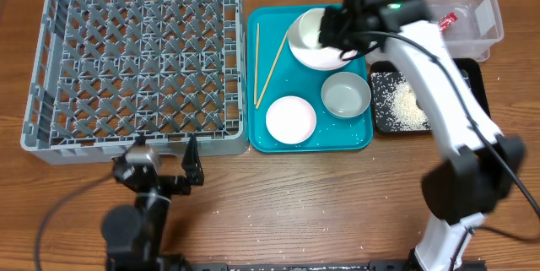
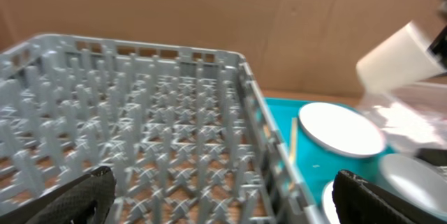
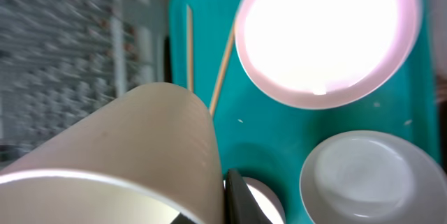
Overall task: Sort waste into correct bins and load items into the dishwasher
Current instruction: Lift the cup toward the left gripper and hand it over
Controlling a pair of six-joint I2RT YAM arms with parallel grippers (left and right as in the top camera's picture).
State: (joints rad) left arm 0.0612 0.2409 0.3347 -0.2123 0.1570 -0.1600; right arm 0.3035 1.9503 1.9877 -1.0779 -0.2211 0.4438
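Note:
My right gripper (image 1: pixel 335 31) hangs over the teal tray's far end, shut on the small white cup (image 3: pixel 119 151). One dark finger (image 3: pixel 239 197) presses the cup's outer wall. The cup (image 2: pixel 397 56) is lifted clear of the tray. Below it lie the white plate (image 1: pixel 314 41), the bowl (image 1: pixel 346 94), the smaller dish (image 1: pixel 291 120) and the chopsticks (image 1: pixel 267 64). The grey dishwasher rack (image 1: pixel 135 60) fills the left. My left gripper (image 1: pixel 166 168) is open and holds nothing, just in front of the rack's near wall.
The teal tray (image 1: pixel 359 138) sits right of the rack. The clear tub (image 1: pixel 485 5) at the back right holds a red wrapper (image 1: pixel 447 22). In front of it the black tray (image 1: pixel 472 81) holds white rice (image 1: pixel 401 106).

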